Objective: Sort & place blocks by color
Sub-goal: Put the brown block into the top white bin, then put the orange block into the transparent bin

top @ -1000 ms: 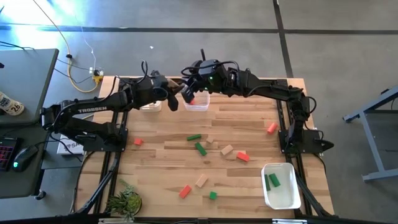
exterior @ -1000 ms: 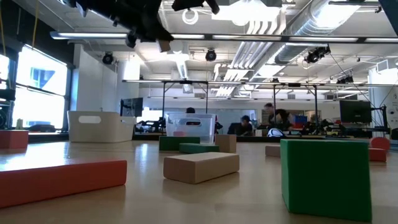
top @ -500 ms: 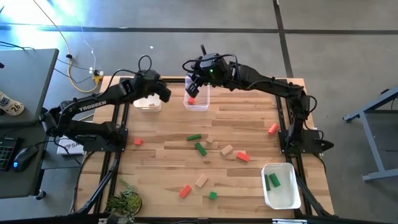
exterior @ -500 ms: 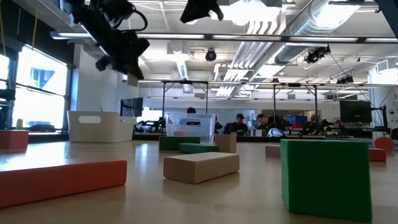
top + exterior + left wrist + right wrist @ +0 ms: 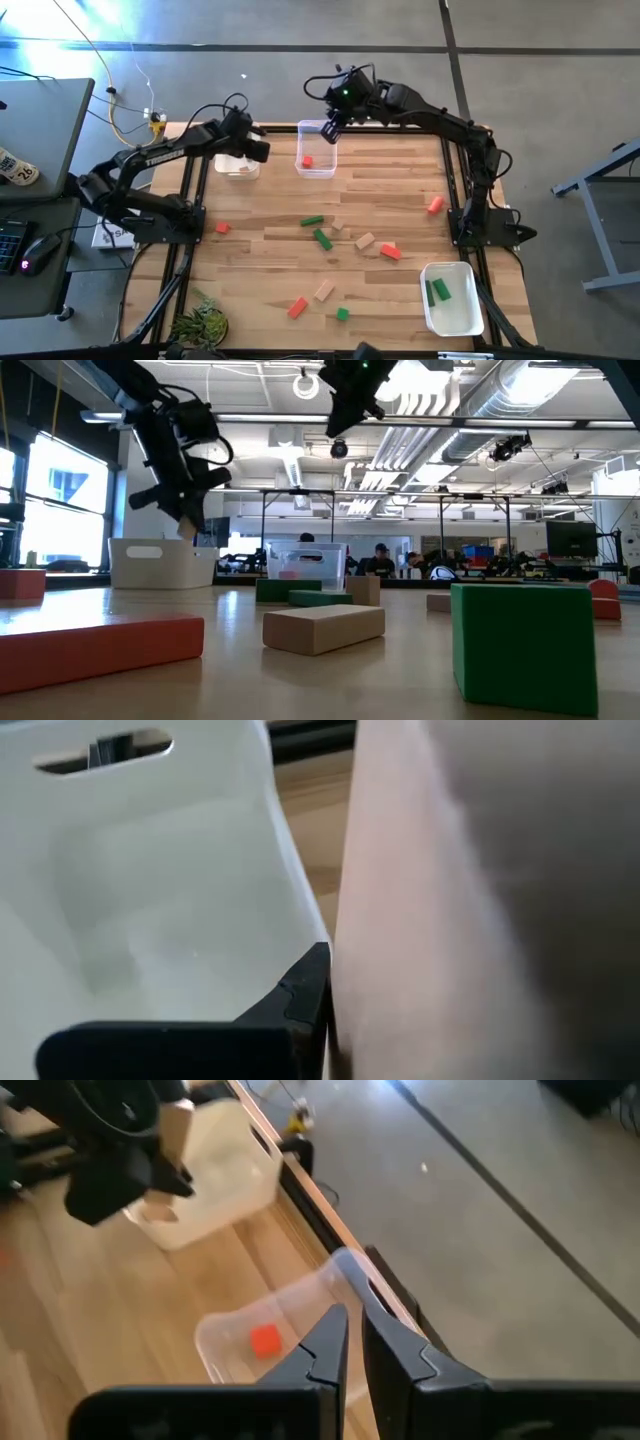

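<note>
My left gripper (image 5: 256,150) is shut on a plain light-wood block (image 5: 430,890) and hangs over the white tub (image 5: 238,166) at the table's far left. My right gripper (image 5: 354,1342) is raised over the far rim of the clear tub (image 5: 316,160), its fingers almost together and holding nothing. One red block (image 5: 265,1340) lies on the clear tub's floor. Several green, red and plain wood blocks (image 5: 322,238) lie flat around the middle of the table. My left gripper pinches the plain wood block (image 5: 176,1125) between its two fingers, slanting down from above. One dark finger (image 5: 300,1000) lies against the block's side. The block is lifted clear, above the white tub's opening (image 5: 150,880).
A second white tub (image 5: 448,298) at the near right corner holds green blocks (image 5: 438,290). A small plant (image 5: 200,323) stands at the near left corner. Single red blocks lie near the left edge (image 5: 222,227) and the right edge (image 5: 437,205).
My left gripper has carried the wood block from beside the clear tub toward the table's left and has come down over the white tub. My right gripper has drawn back from over the clear tub toward the far right and has come down a little.
</note>
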Tool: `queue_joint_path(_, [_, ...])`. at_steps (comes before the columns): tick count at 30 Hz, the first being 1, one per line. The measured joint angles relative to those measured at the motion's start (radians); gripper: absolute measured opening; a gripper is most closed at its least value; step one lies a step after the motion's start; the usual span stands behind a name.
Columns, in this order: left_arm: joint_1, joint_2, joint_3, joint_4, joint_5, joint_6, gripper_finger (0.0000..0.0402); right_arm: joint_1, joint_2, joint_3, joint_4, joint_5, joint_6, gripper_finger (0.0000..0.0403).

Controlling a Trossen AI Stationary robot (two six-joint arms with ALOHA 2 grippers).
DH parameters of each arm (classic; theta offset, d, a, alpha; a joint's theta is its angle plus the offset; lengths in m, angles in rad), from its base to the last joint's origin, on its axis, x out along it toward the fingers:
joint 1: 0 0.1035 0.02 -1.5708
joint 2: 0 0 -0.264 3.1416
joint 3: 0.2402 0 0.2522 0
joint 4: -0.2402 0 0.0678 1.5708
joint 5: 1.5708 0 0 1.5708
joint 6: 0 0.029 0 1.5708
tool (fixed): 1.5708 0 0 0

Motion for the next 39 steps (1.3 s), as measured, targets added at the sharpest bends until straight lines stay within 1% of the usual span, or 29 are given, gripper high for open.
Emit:
queue_joint_path(5, [0.000, 0.032, 0.000, -0.006, -0.021, -0.018, 0.0051, -0.024, 0.000, 0.000, -0.075, 0.000, 0.003, 0.0021])
queue_joint_path(9, [0.000, 0.036, 0.000, -0.014, -0.021, -0.017, 0.0072, -0.024, 0.000, 0.000, -0.168, -0.002, -0.001, 0.0030])
queue_joint_path(13, [0.004, 0.036, 0.000, -0.011, -0.022, -0.015, 0.0101, -0.022, 0.000, 0.000, -0.254, 0.000, 0.028, 0.0059])
queue_joint_path(18, [0.024, 0.036, 0.000, -0.010, -0.021, -0.015, 0.0140, -0.013, 0.000, 0.000, -0.303, 0.000, 0.103, 0.0099])
queue_joint_path(22, [0.047, 0.033, 0.000, -0.009, -0.012, -0.007, 0.0161, -0.004, 0.000, 0.000, -0.365, 0.000, 0.159, 0.0118])
queue_joint_path(27, [0.060, -0.001, 0.000, 0.014, 0.062, 0.070, 0.0167, 0.013, 0.000, 0.000, -0.464, 0.000, 0.219, 0.0124])
queue_joint_path(31, [0.059, -0.047, 0.000, 0.048, 0.073, 0.072, 0.0164, 0.038, 0.000, 0.000, -0.520, 0.006, 0.261, 0.0124])
queue_joint_path(39, [0.058, -0.152, 0.000, 0.080, 0.164, 0.072, 0.0164, 0.105, 0.000, -0.005, -0.654, 0.117, 0.366, 0.0124])
